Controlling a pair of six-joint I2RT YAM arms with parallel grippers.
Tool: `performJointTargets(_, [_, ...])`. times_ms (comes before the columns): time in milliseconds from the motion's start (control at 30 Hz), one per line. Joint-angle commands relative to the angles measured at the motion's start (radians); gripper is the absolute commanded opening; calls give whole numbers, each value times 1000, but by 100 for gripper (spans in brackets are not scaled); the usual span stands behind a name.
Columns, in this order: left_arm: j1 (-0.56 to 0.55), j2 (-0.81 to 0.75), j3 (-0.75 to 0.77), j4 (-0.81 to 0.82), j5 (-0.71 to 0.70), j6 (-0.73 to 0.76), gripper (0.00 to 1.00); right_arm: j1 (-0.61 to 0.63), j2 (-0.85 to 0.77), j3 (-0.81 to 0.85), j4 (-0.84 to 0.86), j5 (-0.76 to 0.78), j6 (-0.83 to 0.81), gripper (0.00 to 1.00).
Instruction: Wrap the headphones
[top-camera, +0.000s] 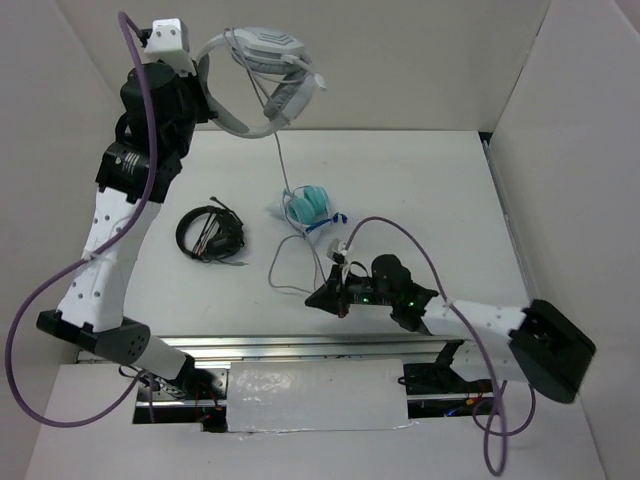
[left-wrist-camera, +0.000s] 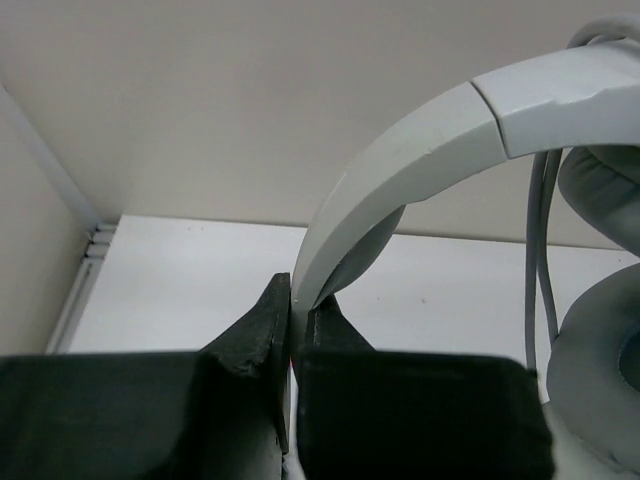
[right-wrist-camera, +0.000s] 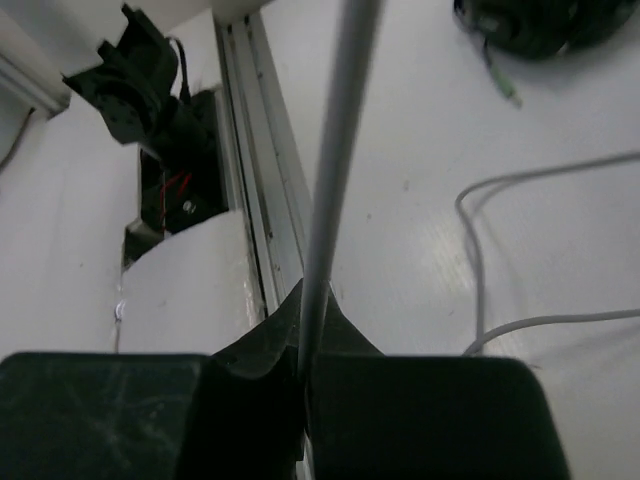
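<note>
The white headphones hang in the air at the back left, above the table. My left gripper is shut on their headband, with the jaws pinching the middle of its arc. A grey padded earcup shows at the right of the left wrist view. The thin grey cable drops from the headphones to the table and loops near the front. My right gripper sits low near the table's front middle and is shut on the cable, which runs up from between its jaws.
Small teal headphones lie at the table's middle. A black coiled headset lies to the left and also shows in the right wrist view. Loose cable loops lie on the table. White walls enclose the back and sides. A metal rail runs along the front edge.
</note>
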Motion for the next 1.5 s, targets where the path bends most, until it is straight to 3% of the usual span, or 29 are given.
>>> performJointTargets(0, [108,45,-11,112,126,-163,0,66,-243,-4,-190,274,-52,0])
performJointTargets(67, [169,79,-36,119,134,-191,0,97,-337,22,-372,378,-81,0])
performJointTargets(133, [207,93,-62,130,147,-200,0,155,-462,71,-474,595,-95,0])
performJointTargets(200, [211,92,-128,158,120,-197,0,187,-540,125,-583,793,-122,0])
performJointTargets(267, [179,82,-195,176,54,-175,0,214,-565,172,-645,890,-156,0])
performJointTargets(400, [79,75,-302,185,-49,-105,0,260,-497,332,-673,1088,-335,0])
performJointTargets(533, [-21,61,-488,191,-144,-53,0,277,-390,419,-540,1283,-573,0])
performJointTargets(600, [-88,53,-543,170,-199,-36,0,249,-341,471,-498,1296,-717,0])
performJointTargets(733, [-188,9,-736,190,-245,-11,0,172,-299,565,-472,1238,-875,0])
performJointTargets(933, [-274,-82,-896,233,-149,12,0,1,-258,668,-536,1024,-946,0])
performJointTargets(1067, [-352,-141,-965,250,-83,41,0,-122,-220,723,-577,842,-938,0])
performJointTargets(1300, [-529,-258,-1066,268,1,89,0,-302,-102,801,-645,379,-911,3])
performJointTargets(1467, [-611,-306,-1113,300,-23,90,0,-365,-3,832,-644,236,-845,5])
